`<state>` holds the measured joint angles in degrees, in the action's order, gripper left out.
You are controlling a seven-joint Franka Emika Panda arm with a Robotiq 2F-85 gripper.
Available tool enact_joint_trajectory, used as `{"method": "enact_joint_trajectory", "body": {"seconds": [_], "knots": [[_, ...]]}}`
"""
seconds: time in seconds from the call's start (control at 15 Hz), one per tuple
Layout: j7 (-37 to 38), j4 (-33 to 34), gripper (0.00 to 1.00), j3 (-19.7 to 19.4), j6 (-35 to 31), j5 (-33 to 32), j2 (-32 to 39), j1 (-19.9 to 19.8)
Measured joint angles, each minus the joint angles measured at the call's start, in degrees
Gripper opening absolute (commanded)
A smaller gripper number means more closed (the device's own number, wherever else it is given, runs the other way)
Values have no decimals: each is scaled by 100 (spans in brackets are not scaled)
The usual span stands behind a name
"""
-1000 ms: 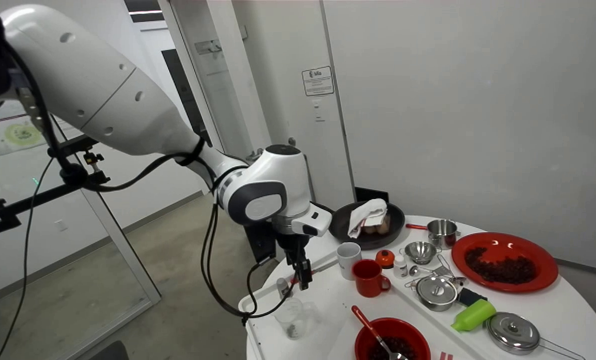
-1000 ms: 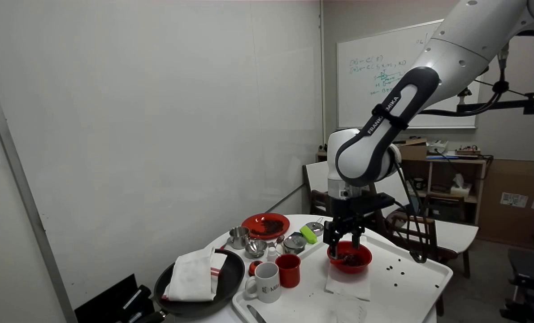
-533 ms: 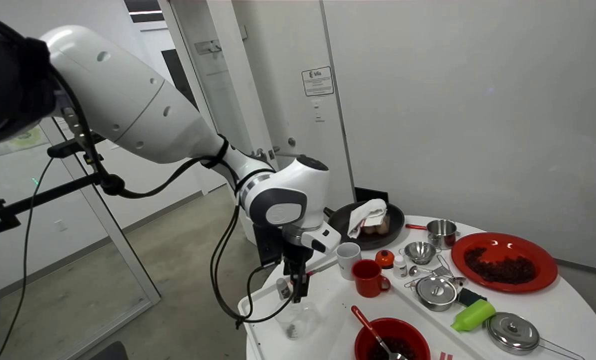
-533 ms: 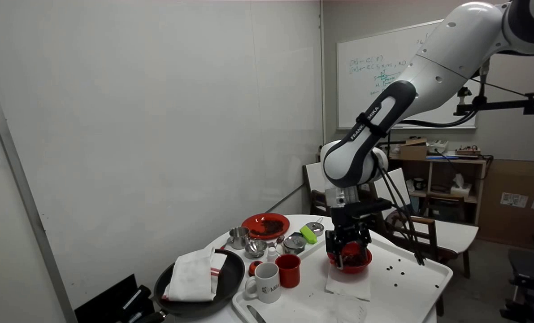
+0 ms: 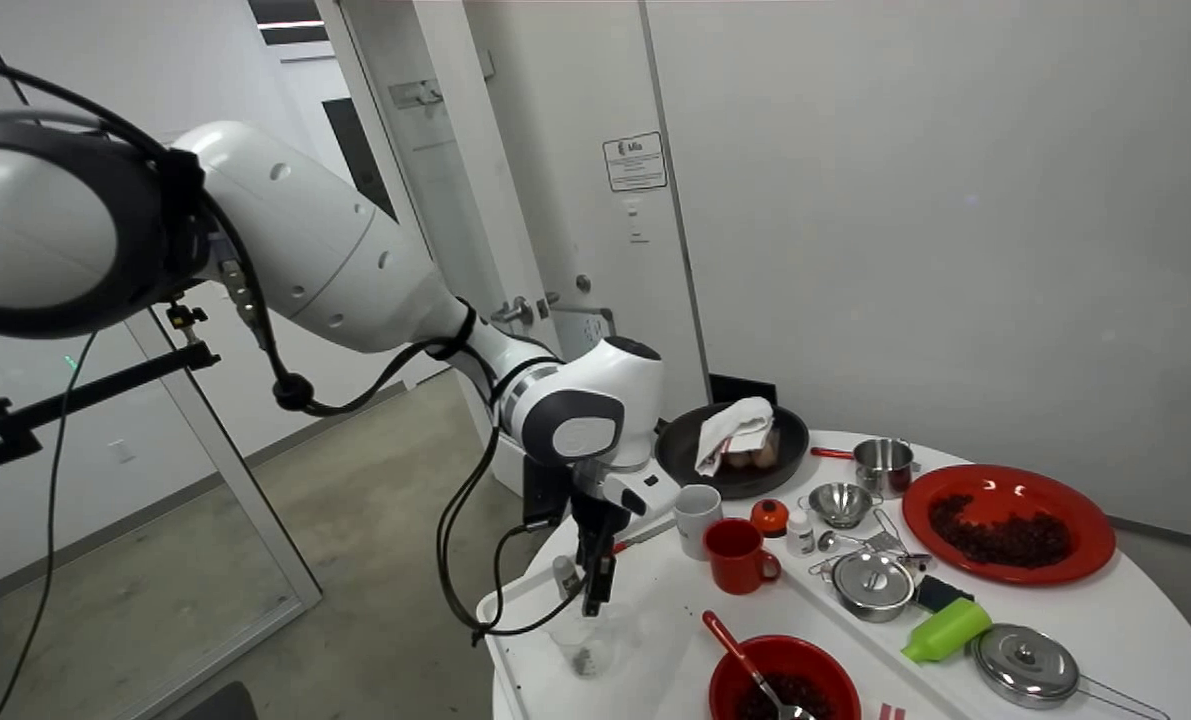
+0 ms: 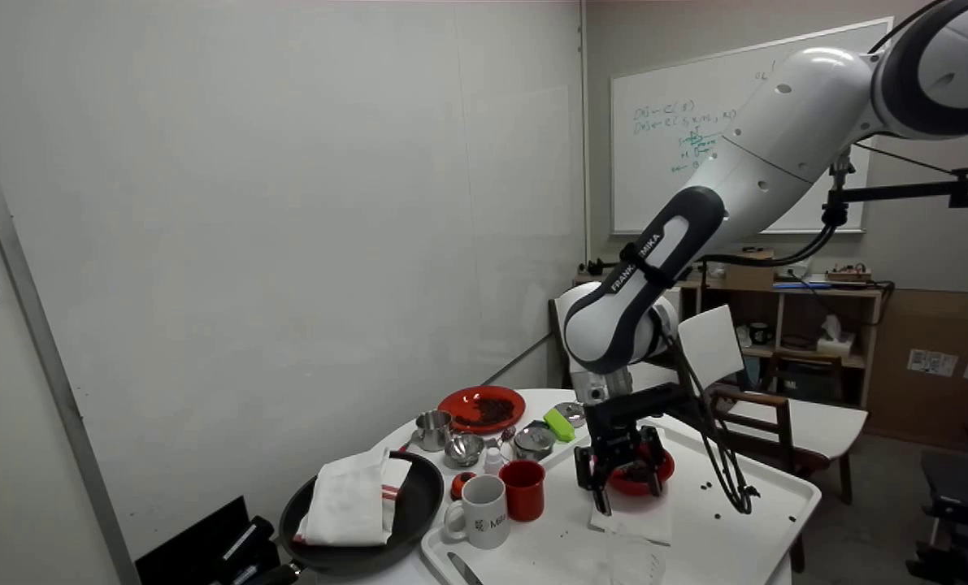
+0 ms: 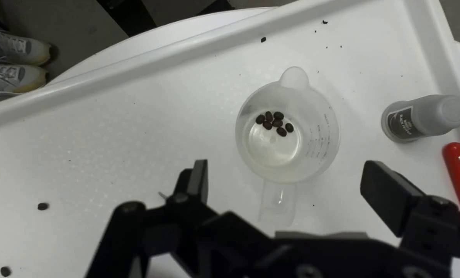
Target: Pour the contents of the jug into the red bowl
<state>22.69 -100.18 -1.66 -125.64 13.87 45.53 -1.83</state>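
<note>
Claw (image 7: 286,178) 1st: fingers well apart, nothing clamped, 1 either side of the jug (image 7: 286,152) as the wrist cam sees it. Prob. spread that wide for clearance on the way in; can't tell its ht. above the tray (image 7: 137,127) from here.

Jug's upright on the tray, clear plastic, handle (image 7: 278,204) toward my end & spout (image 7: 294,77) pointing away, so I reckon the handle's the easy grab & the lip's free for pouring. I'd call this pre-grasp: no lift, no pour yet.

Contents: a few dark beans (image 7: 277,122) bunched to one side of the base. So few that I'd guess it needs a good steep tilt to get 'em all out.

Red bowl (image 5: 800,652) is near, same tray, on a napkin (image 6: 646,522), maybe to catch strays. Dark bits in it, + a spoon (image 5: 750,667) w/ its handle out over the rim; that could snag the jug mid-pour, so I'd come in clear of it.

Pepper bottle (image 7: 426,117) & red-handled knife (image 7: 459,172) sit by the tray edge, prob. parked out of the way, but a finger might brush the bottle if I drift.
</note>
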Motion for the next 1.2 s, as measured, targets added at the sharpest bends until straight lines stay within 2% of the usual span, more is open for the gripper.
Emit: {"method": "enact_joint_trajectory", "body": {"seconds": [0.33,0.8,1.2], "knots": [[5,434,100,-144,-8,-253,470,232],[174,756,100,-368,-150,-535,770,425],[234,887,100,-446,-250,-534,978,413]]}}
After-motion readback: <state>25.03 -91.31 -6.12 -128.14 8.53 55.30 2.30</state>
